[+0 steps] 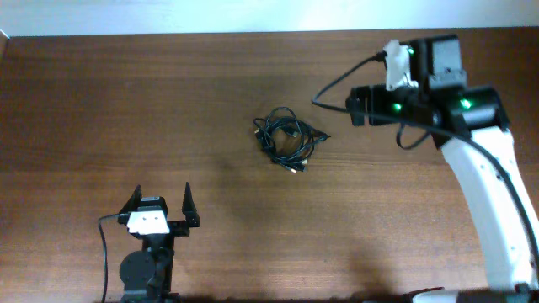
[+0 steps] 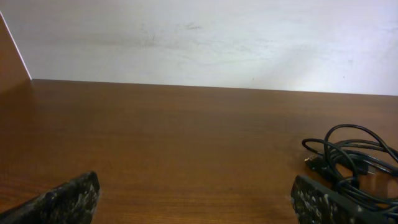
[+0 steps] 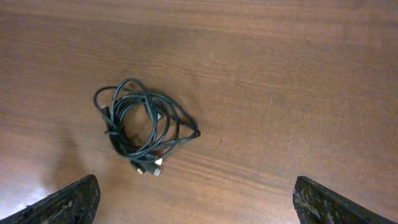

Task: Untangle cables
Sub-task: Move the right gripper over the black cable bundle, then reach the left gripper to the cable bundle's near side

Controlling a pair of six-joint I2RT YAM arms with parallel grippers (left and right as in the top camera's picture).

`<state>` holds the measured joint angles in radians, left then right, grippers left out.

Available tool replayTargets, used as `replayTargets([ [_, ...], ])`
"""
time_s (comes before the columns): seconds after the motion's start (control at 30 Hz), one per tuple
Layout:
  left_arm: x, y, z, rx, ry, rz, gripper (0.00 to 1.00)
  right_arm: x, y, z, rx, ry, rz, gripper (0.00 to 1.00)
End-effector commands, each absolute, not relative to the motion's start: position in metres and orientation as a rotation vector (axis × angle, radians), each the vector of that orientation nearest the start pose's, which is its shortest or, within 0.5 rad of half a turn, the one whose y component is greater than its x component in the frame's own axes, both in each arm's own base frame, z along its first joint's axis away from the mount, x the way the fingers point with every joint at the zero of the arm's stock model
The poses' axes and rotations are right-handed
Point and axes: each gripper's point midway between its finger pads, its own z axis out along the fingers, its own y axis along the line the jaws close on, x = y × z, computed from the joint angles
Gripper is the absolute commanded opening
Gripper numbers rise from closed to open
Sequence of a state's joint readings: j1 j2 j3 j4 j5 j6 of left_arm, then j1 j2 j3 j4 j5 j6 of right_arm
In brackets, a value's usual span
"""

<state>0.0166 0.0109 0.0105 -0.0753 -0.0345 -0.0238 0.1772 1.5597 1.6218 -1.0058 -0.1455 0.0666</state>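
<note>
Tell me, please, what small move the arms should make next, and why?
Probably lower the right tool onto the cables: it hangs open near the knotted bundle, which lies untouched, and the left tool, also open, sits farther off.

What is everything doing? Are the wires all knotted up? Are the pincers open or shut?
cables: tangled in one bundle, lying on the wooden table, nothing touching them.
left pincer: open, empty, apart from the cables.
right pincer: open, empty, apart from the cables.
</note>
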Motion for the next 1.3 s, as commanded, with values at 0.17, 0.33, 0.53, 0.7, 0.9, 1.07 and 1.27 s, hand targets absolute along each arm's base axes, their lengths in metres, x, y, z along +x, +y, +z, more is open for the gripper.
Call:
replayTargets([
  [0.17, 0.246, 0.013, 0.157, -0.075, 1.648, 0.034, 0.99, 0.412, 0.114, 0.145, -0.280, 2.800, 0.160, 0.99],
  [0.33, 0.246, 0.013, 0.157, -0.075, 1.648, 0.034, 0.99, 0.411, 0.112, 0.094, -0.313, 2.917, 0.038, 0.98],
  [0.53, 0.246, 0.013, 0.157, -0.075, 1.648, 0.034, 0.99, 0.408, 0.109, 0.052, -0.327, 3.012, -0.026, 0.78],
  [0.7, 0.246, 0.013, 0.157, -0.075, 1.648, 0.034, 0.99, 0.409, 0.109, 0.049, -0.328, 3.016, -0.026, 0.78],
  [0.9, 0.246, 0.013, 0.157, -0.075, 1.648, 0.034, 0.99, 0.408, 0.109, 0.049, -0.329, 3.018, -0.028, 0.79],
  [1.07, 0.245, -0.016, 0.168, 0.052, 1.616, -0.106, 0.98, 0.409, 0.109, 0.049, -0.327, 3.015, -0.027, 0.79],
  [1.27, 0.225, -0.024, 0.230, -0.014, 1.713, -0.234, 0.98, 0.408, 0.109, 0.049, -0.329, 3.017, -0.028, 0.82],
])
